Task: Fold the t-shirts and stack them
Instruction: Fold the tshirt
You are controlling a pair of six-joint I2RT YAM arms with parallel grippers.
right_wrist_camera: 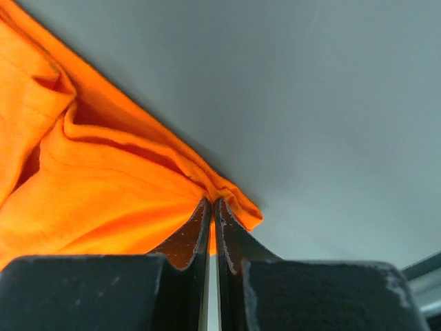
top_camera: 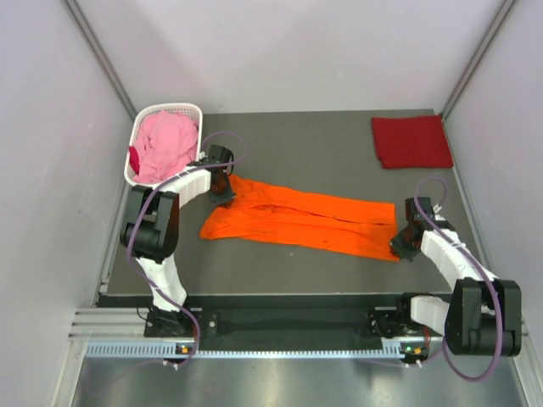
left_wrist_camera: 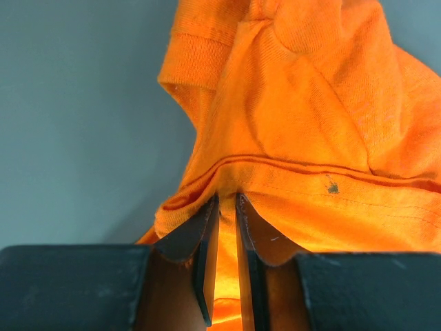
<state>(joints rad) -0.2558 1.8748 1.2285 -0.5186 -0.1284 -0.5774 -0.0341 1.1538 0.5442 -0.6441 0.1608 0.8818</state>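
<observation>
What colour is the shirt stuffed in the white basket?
The shirt in the basket is pink. The top view shows it best.

Orange t-shirt (top_camera: pixel 301 219) long strip, centre; dark red t-shirt (top_camera: pixel 411 142) folded, far right; pink t-shirt (top_camera: pixel 165 144) crumpled in basket (top_camera: pixel 174 108).

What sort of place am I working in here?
Probably a lab test cell rather than a home: bare white walls box in a dark table, and a metal rail runs along its near edge.
</observation>
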